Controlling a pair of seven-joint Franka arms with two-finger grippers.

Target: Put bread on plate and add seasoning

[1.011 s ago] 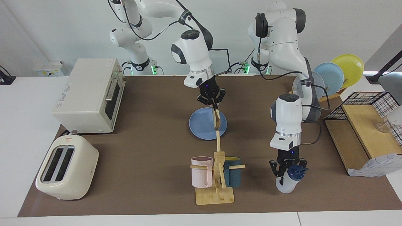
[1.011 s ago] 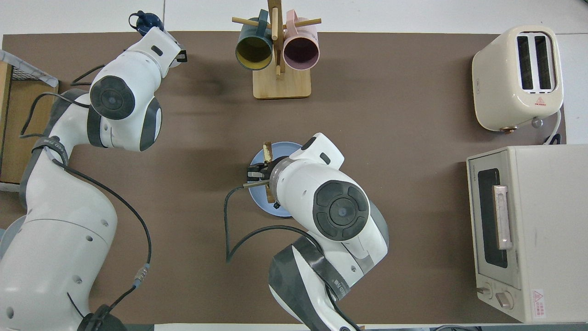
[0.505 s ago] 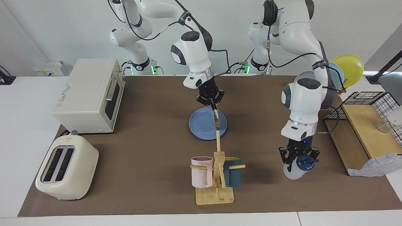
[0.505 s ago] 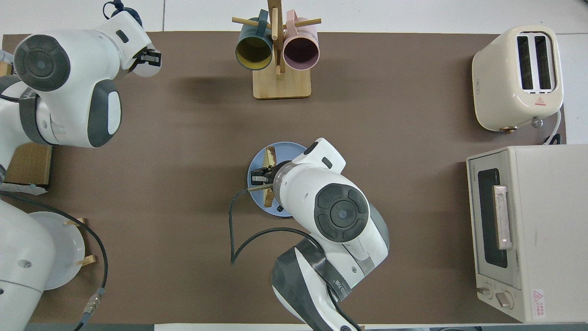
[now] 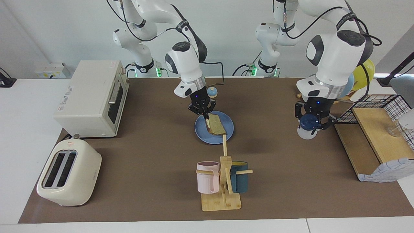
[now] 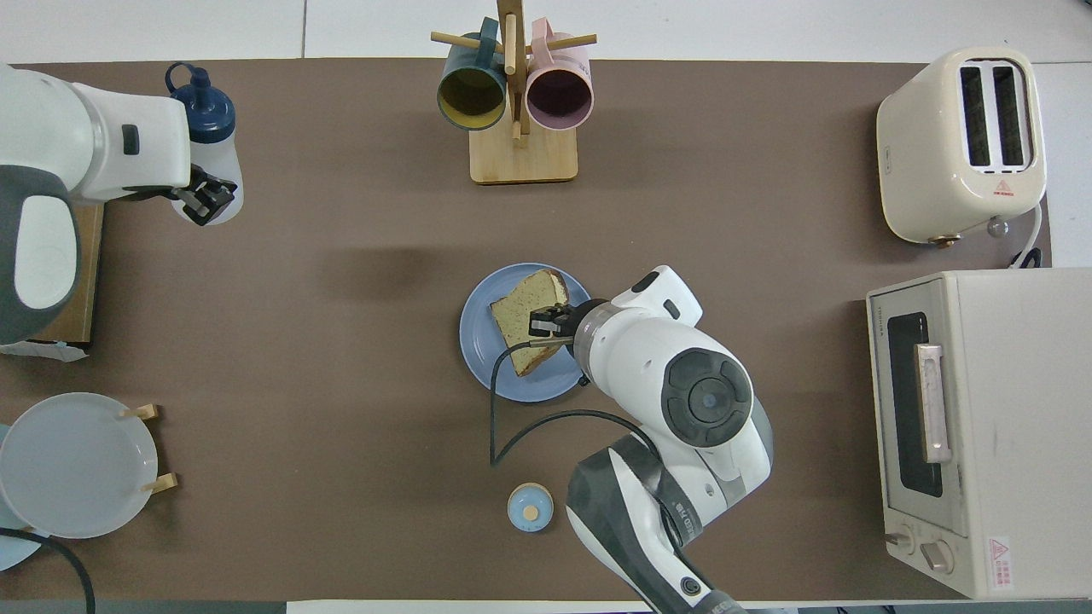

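The right gripper [image 5: 205, 115] pinches one edge of the bread [image 5: 216, 125], which slants down onto the plate [image 5: 201, 133]. The left gripper [image 5: 312, 122] is clamped on the seasoning [image 6: 206, 162], held in the air well apart from the plate toward the left arm's end of the table. The bread-laying step looks nearly finished; next the slice needs releasing flat, then the bottle carried over the plate and tipped.

Bread [image 5: 216, 125] tilted on the plate [image 5: 201, 134] mid-table, one edge pinched in the right gripper [image 5: 205, 117]. Seasoning [image 5: 307, 125] clamped in the left gripper [image 5: 311, 120], aloft over the mat toward the left arm's end. Mug rack [image 5: 222, 181] farther from the robots than the plate; bell [image 5: 212, 92] nearer.
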